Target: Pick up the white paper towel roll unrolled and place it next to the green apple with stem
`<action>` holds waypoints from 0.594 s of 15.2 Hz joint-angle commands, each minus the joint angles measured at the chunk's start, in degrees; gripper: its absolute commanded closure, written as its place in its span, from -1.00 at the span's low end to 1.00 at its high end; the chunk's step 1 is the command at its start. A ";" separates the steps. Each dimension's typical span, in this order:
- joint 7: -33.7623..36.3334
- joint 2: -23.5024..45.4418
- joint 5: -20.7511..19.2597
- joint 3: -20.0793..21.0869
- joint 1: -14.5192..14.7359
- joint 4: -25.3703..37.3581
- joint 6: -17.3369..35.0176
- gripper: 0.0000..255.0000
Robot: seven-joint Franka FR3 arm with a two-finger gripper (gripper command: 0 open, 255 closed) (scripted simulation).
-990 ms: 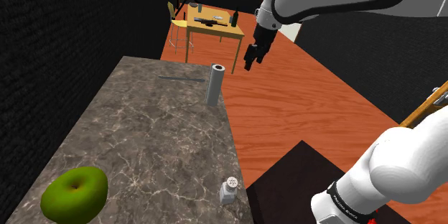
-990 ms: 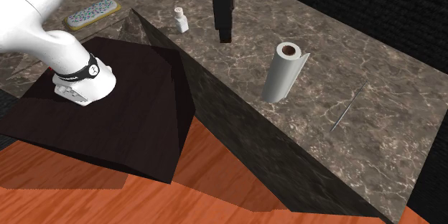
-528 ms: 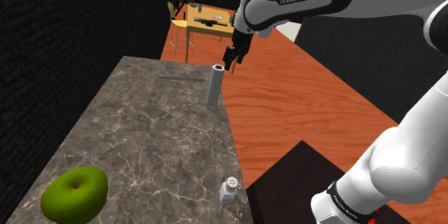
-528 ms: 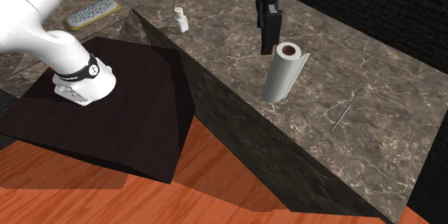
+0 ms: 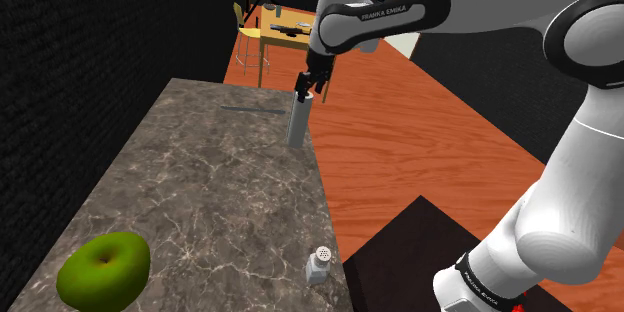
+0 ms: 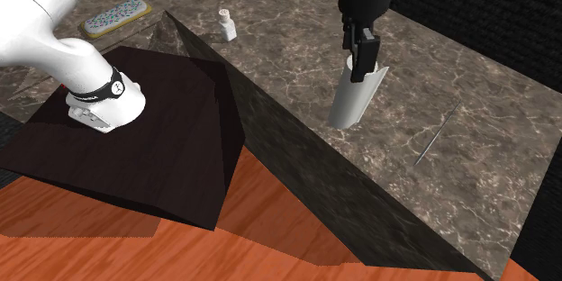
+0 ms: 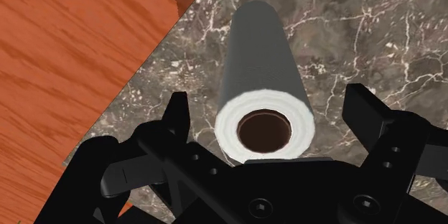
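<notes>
The end effector [image 7: 271, 118] hangs open over the top of the paper towel roll [image 7: 262, 57], one black finger at each side of its upper end, neither touching it. The roll stands upright on the dark marbled tabletop [image 5: 200, 180], close to the edge beside the orange floor [image 5: 420, 150]. A small white shaker [image 5: 320, 265] sits by that same edge, well apart, and the green apple [image 5: 104, 270] lies at the shoulder view's lower left
</notes>
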 commanded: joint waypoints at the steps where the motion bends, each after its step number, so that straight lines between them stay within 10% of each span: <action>1: 0.09 0.79 -0.10 -0.03 -0.01 -0.53 1.37 -1.00; 9: 0.14 1.37 -0.17 -0.07 -0.03 -0.98 2.39 -1.00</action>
